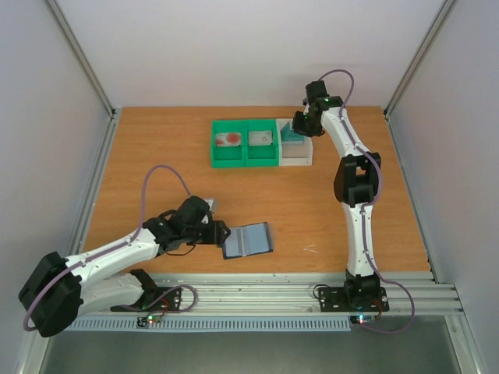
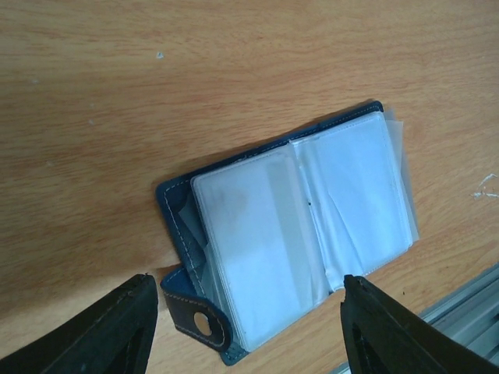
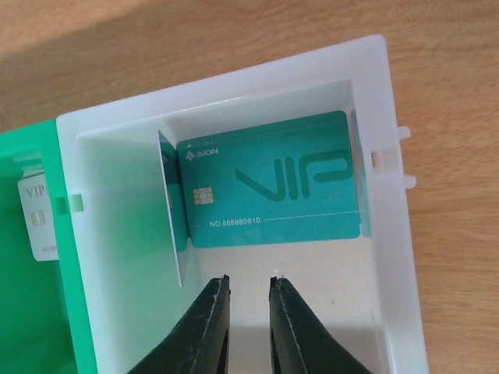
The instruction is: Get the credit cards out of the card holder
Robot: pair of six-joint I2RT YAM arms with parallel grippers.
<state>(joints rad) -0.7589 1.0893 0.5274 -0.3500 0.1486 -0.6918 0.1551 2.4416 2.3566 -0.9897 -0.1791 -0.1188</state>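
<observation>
Right gripper (image 3: pixel 248 300) fingers narrowly parted, empty, above teal card (image 3: pixel 273 183) in white bin (image 3: pixel 374 257); left gripper (image 2: pixel 245 278) jaws wide, empty, over card holder (image 2: pixel 296 226), which lay open on table; red-blotched card (image 1: pixel 231 139) lay in green bin (image 1: pixel 234 160); sleeves appeared empty; task judged near complete.

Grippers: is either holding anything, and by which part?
Nothing is held. The right gripper, jaws slightly apart, is empty, clear of the teal card in the white bin; the left gripper hangs open over the card holder.
</observation>
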